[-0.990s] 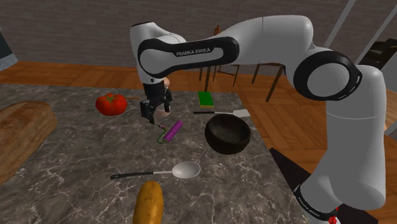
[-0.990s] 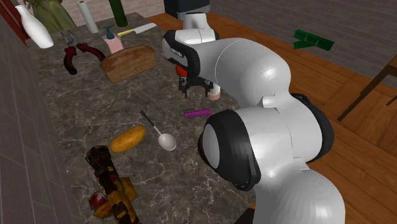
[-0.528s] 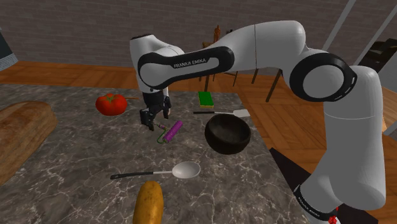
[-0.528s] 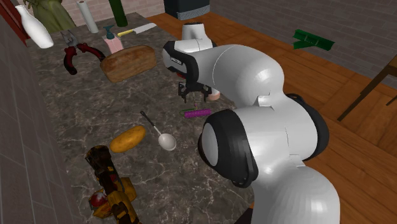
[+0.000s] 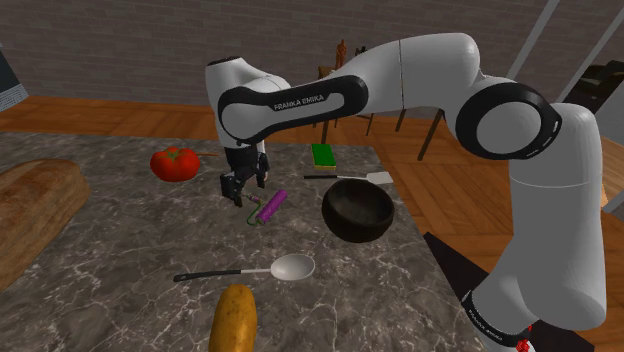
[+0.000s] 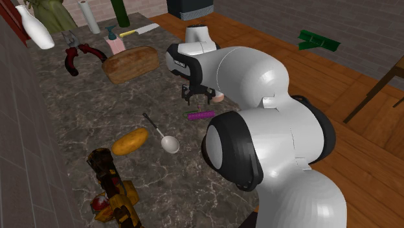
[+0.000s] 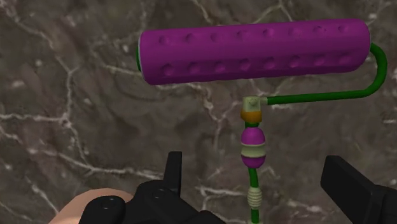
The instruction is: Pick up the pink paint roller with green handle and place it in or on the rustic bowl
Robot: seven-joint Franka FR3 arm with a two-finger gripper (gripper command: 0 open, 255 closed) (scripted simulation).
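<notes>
Evidently approach: in the shoulder view the claw (image 5: 240,188) hangs empty just beside the purple roller (image 5: 271,206), lying on the table (image 5: 120,240) near the dark bowl (image 5: 358,210), long axis slanting up-right. The second exterior view agrees. By the wrist view, wide-open fingers (image 7: 350,184) straddle its green handle (image 7: 252,145) (untouched), which points at the claw; next, lower and close

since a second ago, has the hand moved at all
Yes. In the shoulder view the hand has come down: it now hangs lower against the tomato, nearer the tabletop, close by the paint roller.
</notes>
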